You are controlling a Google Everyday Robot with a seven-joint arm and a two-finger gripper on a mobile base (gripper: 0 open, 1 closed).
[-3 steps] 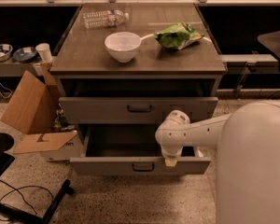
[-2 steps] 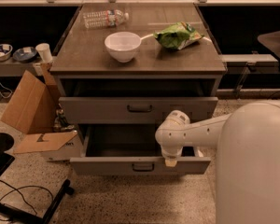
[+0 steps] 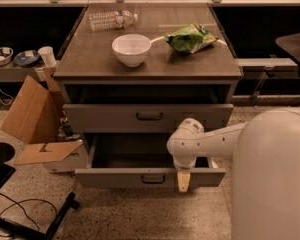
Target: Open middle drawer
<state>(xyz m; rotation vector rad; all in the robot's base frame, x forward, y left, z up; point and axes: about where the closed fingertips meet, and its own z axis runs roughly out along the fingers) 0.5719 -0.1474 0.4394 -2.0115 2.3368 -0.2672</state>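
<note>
The middle drawer (image 3: pixel 115 178) is a wide grey drawer with a small dark centre handle (image 3: pixel 153 179). It stands pulled well out of the cabinet, and its plain grey inside (image 3: pixel 132 151) shows. My gripper (image 3: pixel 183 182) hangs at the end of the white arm (image 3: pixel 205 141) and points down over the right part of the drawer's front edge, right of the handle. The taller-fronted top drawer (image 3: pixel 100 117) above is pulled out a little. The lowest drawer is hidden under the open one.
On the cabinet top (image 3: pixel 90 66) are a white bowl (image 3: pixel 131 49), a green chip bag (image 3: pixel 191 38) and a clear bottle (image 3: pixel 111 20). An open cardboard box (image 3: pixel 32 114) stands to the left. A black chair base (image 3: pixel 25 221) is at the lower left. My white body (image 3: pixel 275 179) fills the right.
</note>
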